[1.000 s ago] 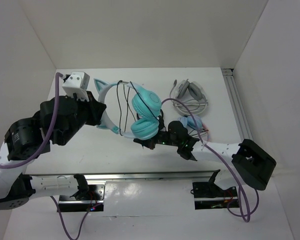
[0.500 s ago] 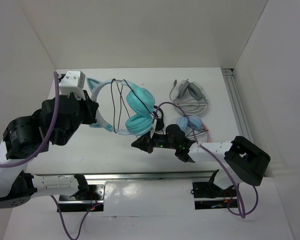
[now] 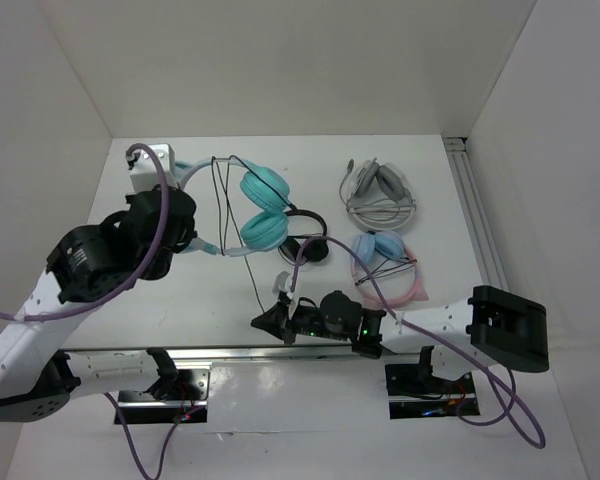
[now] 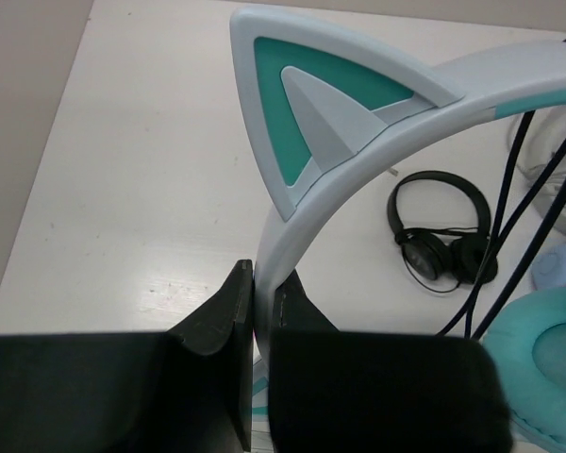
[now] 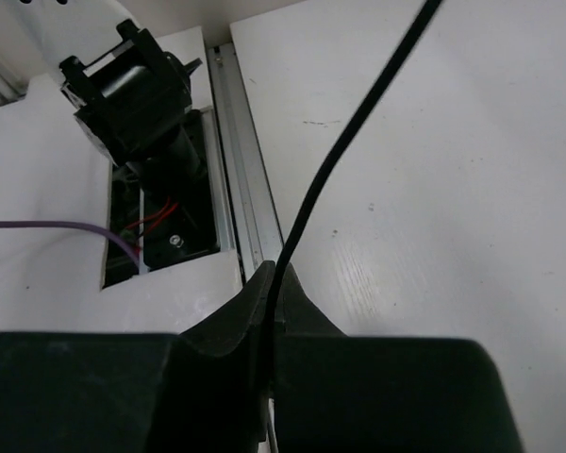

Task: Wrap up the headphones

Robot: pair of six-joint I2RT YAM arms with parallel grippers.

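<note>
left claw [image 4: 261,286] clamped on headphones' [image 3: 263,188] rigid headband [image 4: 292,241] just below cat ear [image 4: 330,104] | right claw [image 5: 274,283] pinching thin cable [image 5: 358,123], well away from cat ear | cable likely limp and slippery: keep the pinch firm

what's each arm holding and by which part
The left tool grips the teal cat-ear headphones by the white headband, below a cat ear; the right tool pinches their thin black cable.

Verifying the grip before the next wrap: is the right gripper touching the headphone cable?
Touching. Right wrist view: the cable runs straight into the right gripper, pinched between its shut fingers.
</note>
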